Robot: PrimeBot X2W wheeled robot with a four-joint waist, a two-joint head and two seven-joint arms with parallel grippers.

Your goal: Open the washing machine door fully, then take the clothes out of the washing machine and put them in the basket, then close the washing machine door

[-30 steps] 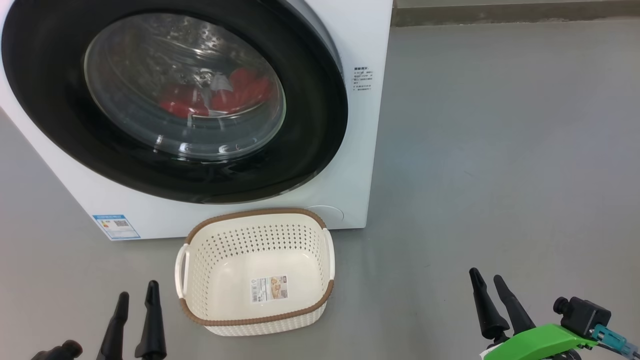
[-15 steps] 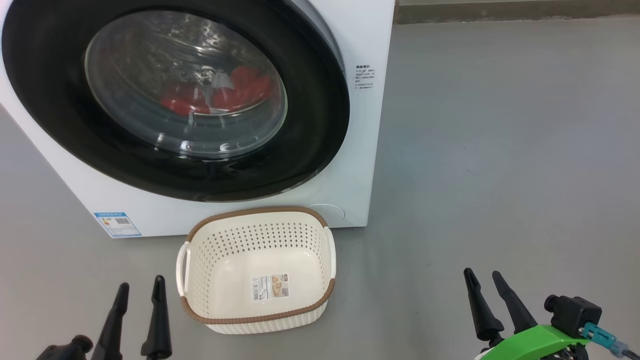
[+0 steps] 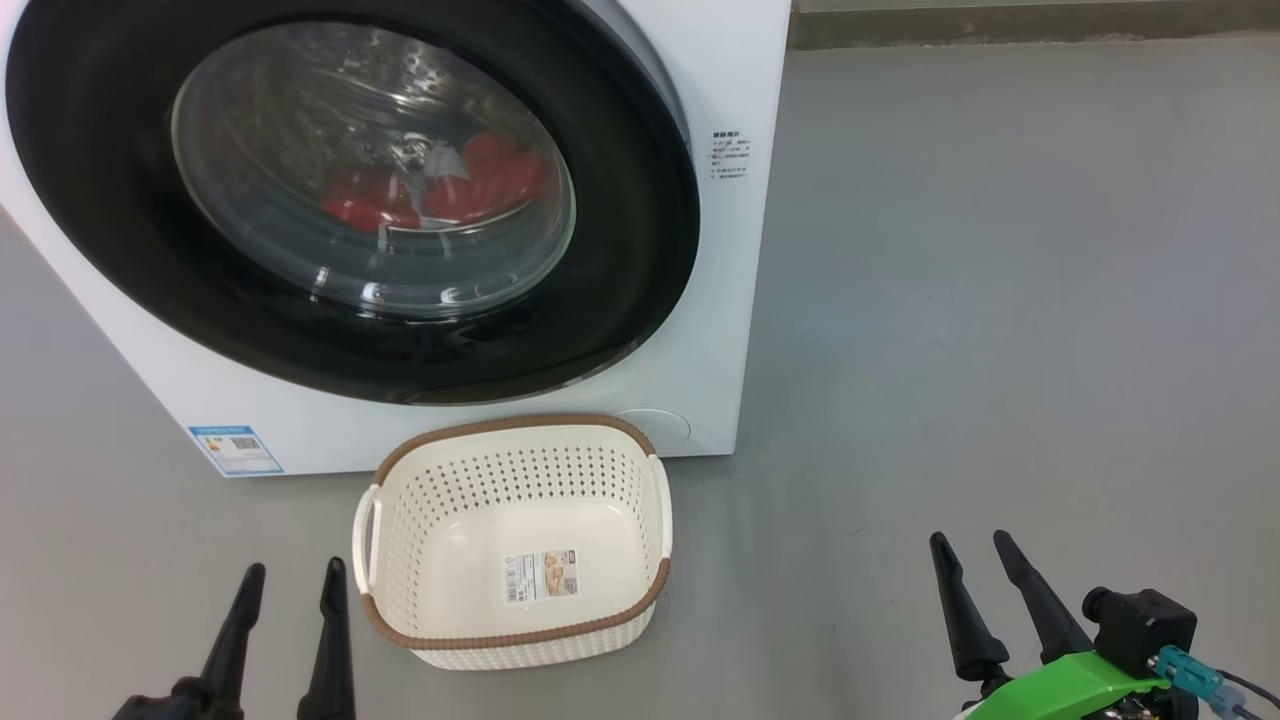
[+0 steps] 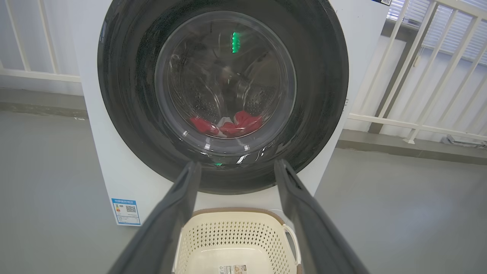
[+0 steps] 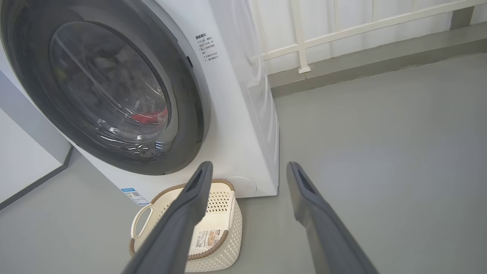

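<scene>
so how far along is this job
Nothing looks done: the washing machine door sits over the drum, the clothes lie inside, the basket is empty. Nothing in hand: left gripper and right gripper are open, empty. Opening, unloading and closing all remain.

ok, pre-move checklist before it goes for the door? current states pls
1. Left gripper open and empty: ok.
2. Right gripper open and empty: ok.
3. Round glossy black-rimmed glass washing machine door fully open: not ok, it covers the opening of the white box-shaped washing machine.
4. Door latched or only pushed to: cannot tell.
5. Bright red fabric clothes inside, seen through the glass: ok.
6. Cream perforated plastic basket with brown rim, upright and empty on the grey floor in front of the machine: ok.
</scene>
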